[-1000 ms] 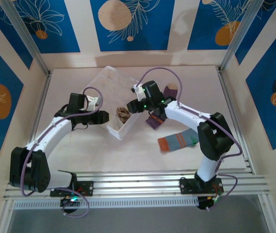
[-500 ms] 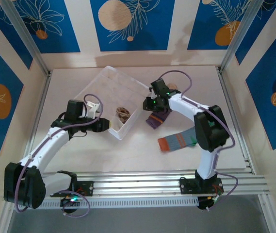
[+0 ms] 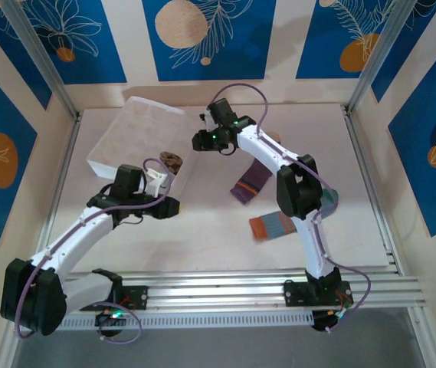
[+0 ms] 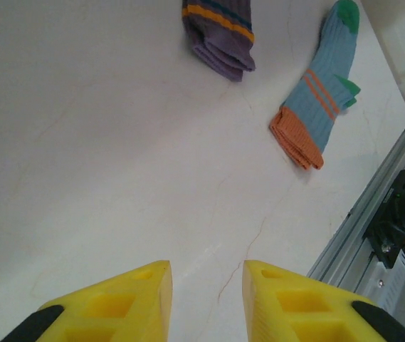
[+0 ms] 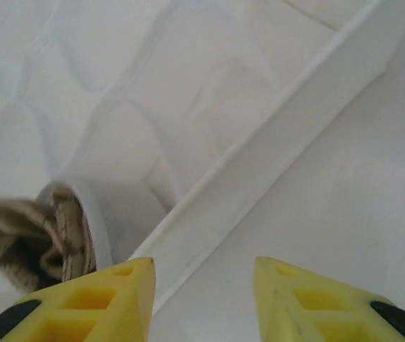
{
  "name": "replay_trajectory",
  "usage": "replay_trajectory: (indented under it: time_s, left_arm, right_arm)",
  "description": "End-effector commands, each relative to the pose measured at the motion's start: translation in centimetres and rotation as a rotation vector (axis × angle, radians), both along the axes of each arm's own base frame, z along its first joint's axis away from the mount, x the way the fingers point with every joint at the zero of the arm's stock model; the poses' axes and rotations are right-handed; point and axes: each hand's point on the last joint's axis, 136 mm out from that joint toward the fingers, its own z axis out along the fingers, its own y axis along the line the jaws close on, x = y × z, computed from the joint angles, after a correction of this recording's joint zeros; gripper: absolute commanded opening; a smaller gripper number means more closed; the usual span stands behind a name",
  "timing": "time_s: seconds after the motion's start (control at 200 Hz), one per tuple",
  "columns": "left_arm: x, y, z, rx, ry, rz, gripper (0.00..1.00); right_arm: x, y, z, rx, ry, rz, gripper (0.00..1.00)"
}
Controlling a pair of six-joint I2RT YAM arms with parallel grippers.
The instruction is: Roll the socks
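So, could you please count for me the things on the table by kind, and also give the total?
Socks: 3 (brown patterned sock in a compartment of the box; purple sock and blue-grey sock flat on the table)
Boxes: 1 (white gridded box)
Total: 4

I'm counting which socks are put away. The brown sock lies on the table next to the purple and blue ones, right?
Not quite. The brown sock isn't on the table. It is tucked into a compartment of the box, as the right wrist view shows. The purple sock and the blue sock do lie on the table.
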Motion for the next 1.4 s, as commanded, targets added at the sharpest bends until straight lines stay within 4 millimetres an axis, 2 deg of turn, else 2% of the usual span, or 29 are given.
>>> replay_trajectory:
  time_s: [0.0, 0.11, 0.21, 0.275, 0.375, 0.475, 0.555, 0.785, 0.86, 0.95, 1.01, 1.076, 1.121, 1.226, 1.326, 1.396]
  left_arm:
    - [-0.4, -0.1, -0.7, 0.029, -0.02, -0.022, 0.31]
    - [0.0, -0.5, -1.2, 0.058, -0.036, -0.038, 0.31]
    - [0.6, -0.9, -2.1, 0.116, -0.033, -0.05, 0.31]
    - [1.1, -1.7, -2.2, 0.124, -0.044, -0.068, 0.31]
    - [1.8, -3.2, -2.3, 0.122, -0.066, -0.092, 0.31]
    - [2.5, -4.4, -2.5, 0.135, -0.072, -0.112, 0.31]
    - [2.9, -5.3, -2.7, 0.153, -0.073, -0.126, 0.32]
    - [2.8, -6.3, -3.8, 0.18, -0.065, -0.146, 0.32]
    - [2.5, -6.2, -4.2, 0.19, -0.063, -0.147, 0.32]
    - [2.2, -5.7, -4.5, 0.202, -0.082, -0.152, 0.33]
    - [2.0, -5.7, -4.6, 0.2, -0.115, -0.174, 0.33]
    - [1.7, -5.7, -4.2, 0.191, -0.171, -0.212, 0.34]
    - [1.5, -5.9, -3.9, 0.178, -0.226, -0.248, 0.35]
    - [0.7, -6.4, -2.6, 0.123, -0.378, -0.348, 0.36]
    - [-1.1, -7.3, -1.3, 0.023, -0.537, -0.465, 0.4]
    - [-2.7, -7.7, -0.8, -0.039, -0.67, -0.543, 0.42]
  right_arm:
    - [-2.3, -4.6, 0.4, -0.161, -0.053, -0.014, 0.45]
    - [-5.1, -9.5, -0.3, -0.309, -0.105, -0.051, 0.47]
    - [-8.2, -12.4, -1.8, -0.391, -0.094, -0.043, 0.5]
    - [-10.3, -13.6, -3.0, -0.433, -0.078, -0.023, 0.52]
    - [-12.8, -14.3, -4.8, -0.48, -0.064, 0.027, 0.56]
    - [-14.1, -14.1, -6.5, -0.516, -0.04, 0.078, 0.57]
    - [-14.5, -13.5, -7.7, -0.544, -0.034, 0.119, 0.57]
    - [-13.0, -13.4, -10.8, -0.709, -0.028, 0.167, 0.55]
    - [-13.1, -13.5, -11.7, -0.754, -0.018, 0.187, 0.48]
    - [-14.0, -13.0, -12.2, -0.782, -0.029, 0.232, 0.29]
    - [-14.9, -12.4, -12.1, -0.782, -0.049, 0.269, 0.19]
    - [-16.5, -11.0, -11.7, -0.718, -0.053, 0.343, 0.15]
    - [-18.1, -9.8, -11.3, -0.639, -0.045, 0.407, 0.13]
    - [-21.9, -7.0, -8.9, -0.416, -0.04, 0.537, 0.13]
    - [-24.5, -6.2, -6.9, -0.279, -0.015, 0.604, 0.11]
    - [-25.5, -6.1, -6.2, -0.23, -0.001, 0.624, 0.11]
